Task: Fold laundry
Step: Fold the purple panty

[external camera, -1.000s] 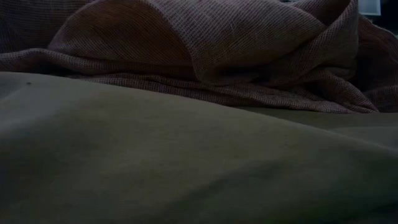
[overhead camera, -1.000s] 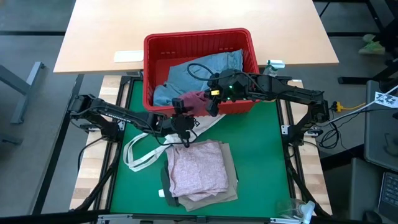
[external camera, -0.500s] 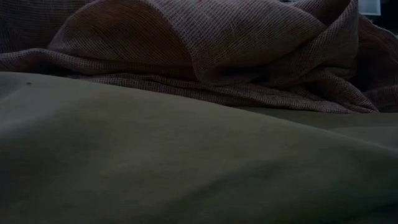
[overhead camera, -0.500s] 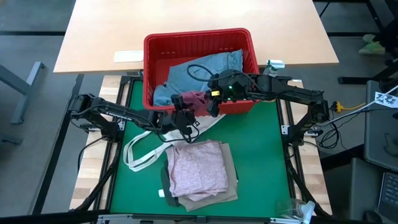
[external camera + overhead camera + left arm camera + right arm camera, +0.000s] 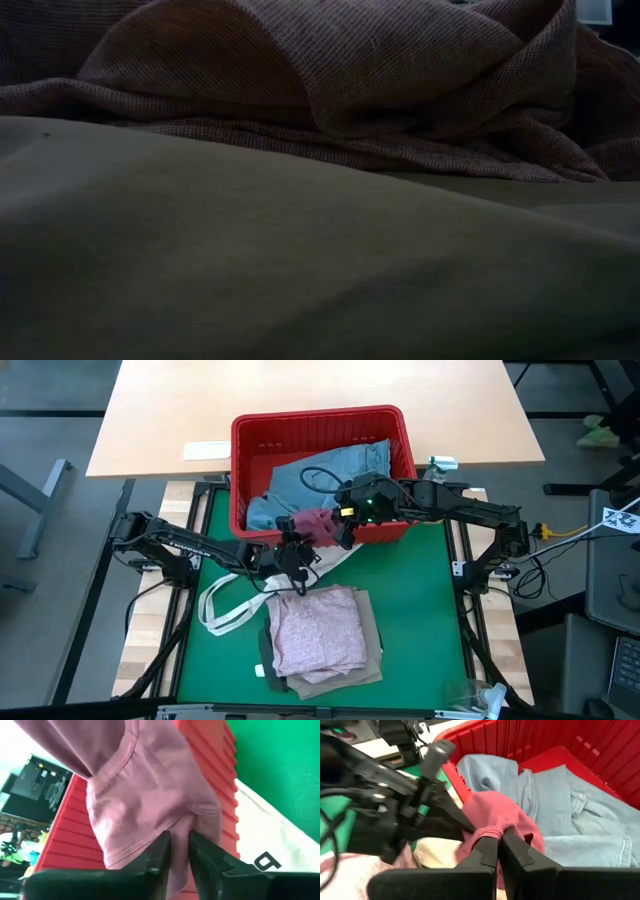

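I see the green table mat (image 5: 420, 610) below a wooden tabletop. The red basket (image 5: 320, 430) sits at the mat's far edge, light blue jeans (image 5: 330, 470) inside. The white tote bag (image 5: 235, 605) lies beside the folded stack: mottled pink top (image 5: 318, 630) over beige trousers (image 5: 372, 650). Over the basket's near rim, both claws pinch a pink garment (image 5: 150, 795): left gripper (image 5: 178, 852) narrowed on its hem, right gripper (image 5: 498, 847) clamped on a bunched fold.
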